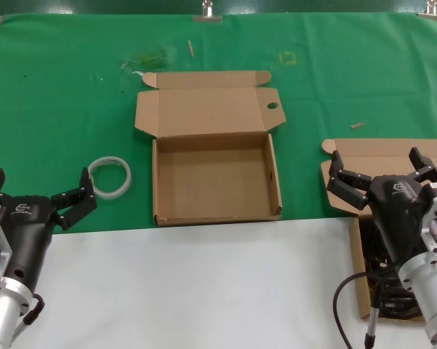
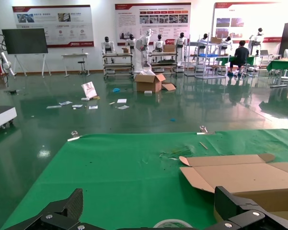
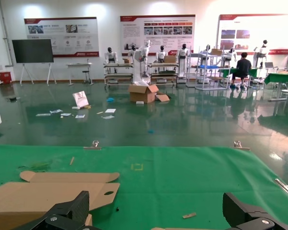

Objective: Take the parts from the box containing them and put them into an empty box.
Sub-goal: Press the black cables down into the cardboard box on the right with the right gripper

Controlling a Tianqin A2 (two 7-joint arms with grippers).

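At about 8 o'clock in the head view you see the left gripper (image 1: 38, 195) low over the white table edge (image 1: 203, 291), its jaws spread wide and holding nothing. Just beside its right finger, at 9 o'clock, the white ring (image 1: 110, 177) lies on the green cloth (image 1: 58, 109). In the centre you have the empty box (image 1: 214, 182), lid folded back toward 12 o'clock, with the round hole (image 1: 272, 105) in its side flap. At 4 o'clock the right gripper (image 1: 387, 173) hangs above the box containing the parts (image 1: 363, 156), jaws also wide open and gripping nothing. The parts (image 1: 389, 280), black coiled cables, lie inside this box, mostly hidden under the right arm
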